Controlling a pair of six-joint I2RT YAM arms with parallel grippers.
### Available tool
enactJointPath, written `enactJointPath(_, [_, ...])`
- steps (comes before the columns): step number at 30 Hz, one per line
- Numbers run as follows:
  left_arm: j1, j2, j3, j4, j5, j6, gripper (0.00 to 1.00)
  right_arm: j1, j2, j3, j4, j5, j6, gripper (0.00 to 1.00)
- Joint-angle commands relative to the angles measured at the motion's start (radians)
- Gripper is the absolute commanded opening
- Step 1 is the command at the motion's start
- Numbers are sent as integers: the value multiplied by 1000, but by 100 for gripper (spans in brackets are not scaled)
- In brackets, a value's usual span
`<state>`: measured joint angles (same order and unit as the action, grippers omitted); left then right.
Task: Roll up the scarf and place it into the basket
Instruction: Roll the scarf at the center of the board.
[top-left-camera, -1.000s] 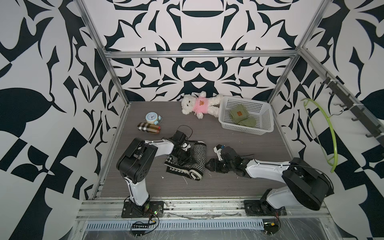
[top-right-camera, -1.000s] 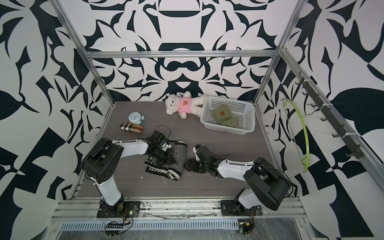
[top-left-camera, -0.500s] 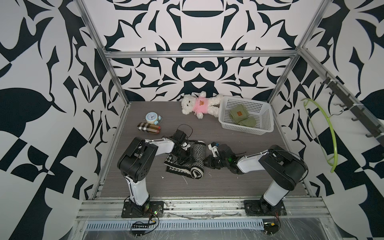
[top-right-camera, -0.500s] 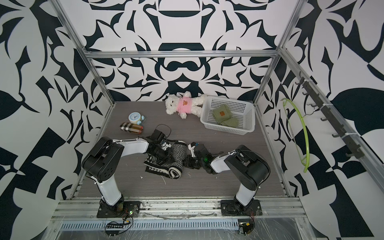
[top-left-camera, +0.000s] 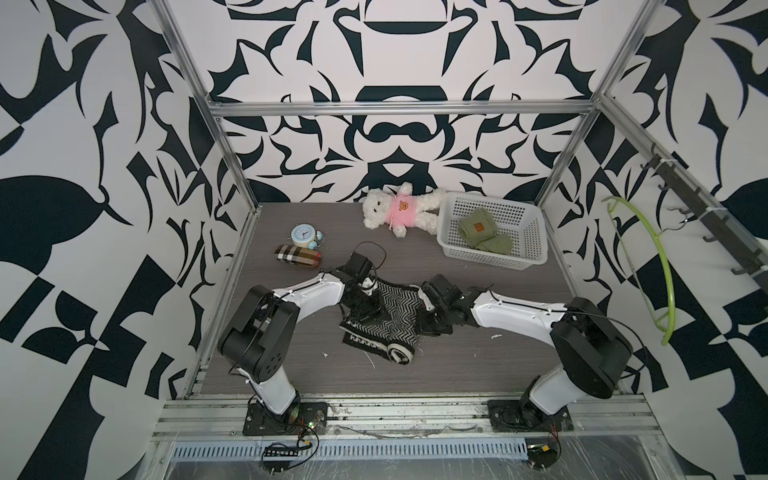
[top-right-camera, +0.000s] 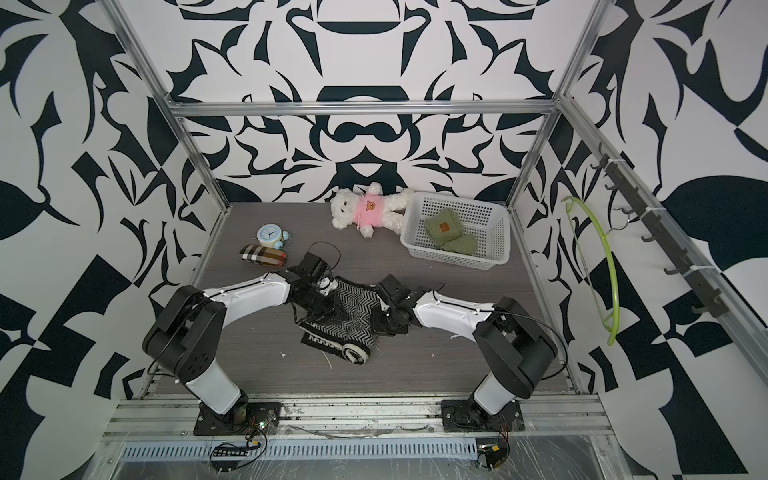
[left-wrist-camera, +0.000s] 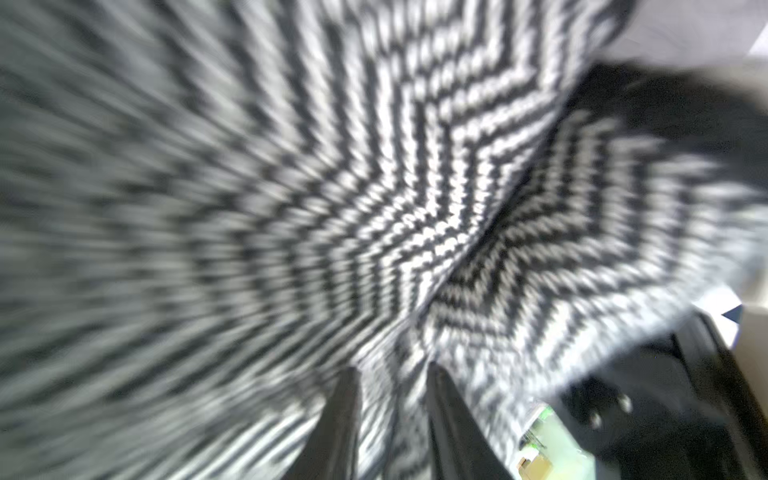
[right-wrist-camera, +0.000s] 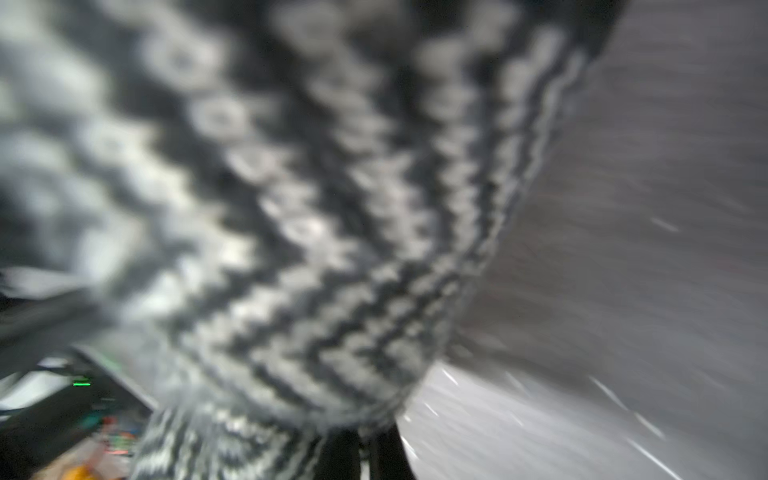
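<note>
The scarf (top-left-camera: 395, 307), a black and white zigzag knit, lies mid-table with its near end rolled (top-left-camera: 401, 354); it fills both wrist views (left-wrist-camera: 415, 187) (right-wrist-camera: 291, 208). My left gripper (top-left-camera: 368, 309) (left-wrist-camera: 392, 370) rests on its left part, jaws a little apart with knit showing in the gap. My right gripper (top-left-camera: 428, 320) (right-wrist-camera: 368, 436) is at the scarf's right edge, fingers pinched on the fabric's hem. The white basket (top-left-camera: 494, 259) (top-right-camera: 453, 257) stands at the back right, well away from both grippers.
A green knit item (top-left-camera: 482, 230) lies inside the basket. A white teddy bear (top-left-camera: 399, 212) lies left of it. A blue alarm clock (top-left-camera: 303, 237) and a plaid pouch (top-left-camera: 297, 257) sit back left. A green hanger (top-left-camera: 660, 270) hangs on the right wall.
My right gripper, already at the scarf's right edge, has closed on it. My left gripper's jaws, shut before, have parted. The scarf has barely shifted.
</note>
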<state>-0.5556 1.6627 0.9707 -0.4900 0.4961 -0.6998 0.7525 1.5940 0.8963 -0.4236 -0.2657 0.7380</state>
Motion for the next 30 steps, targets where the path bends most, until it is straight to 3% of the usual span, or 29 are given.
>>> enactJointPath(1, [5, -66, 19, -65, -33, 6, 34, 2, 21, 96, -379, 97, -94, 0])
enactJointPath(6, [-73, -92, 44, 32, 56, -40, 35, 2, 30, 211, -474, 94, -127, 0])
enactJointPath(11, [-167, -42, 58, 162, 72, -136, 35, 4, 10, 261, -438, 64, -103, 0])
enactJointPath(21, [-198, 78, 33, 215, 40, -158, 34, 24, 5, 274, -360, 43, -68, 0])
enactJointPath(23, [-198, 97, 32, 204, 32, -144, 25, 31, 4, 280, -353, 42, -70, 0])
enactJointPath(25, [-195, 113, 40, 182, 19, -126, 0, 36, 2, 288, -349, 46, -76, 0])
enactJointPath(28, [-170, 121, 28, 154, -6, -100, 0, 40, -8, 288, -347, 53, -82, 0])
enactJointPath(30, [-130, 113, -11, 146, -16, -88, 0, 41, -23, 278, -349, 77, -88, 12])
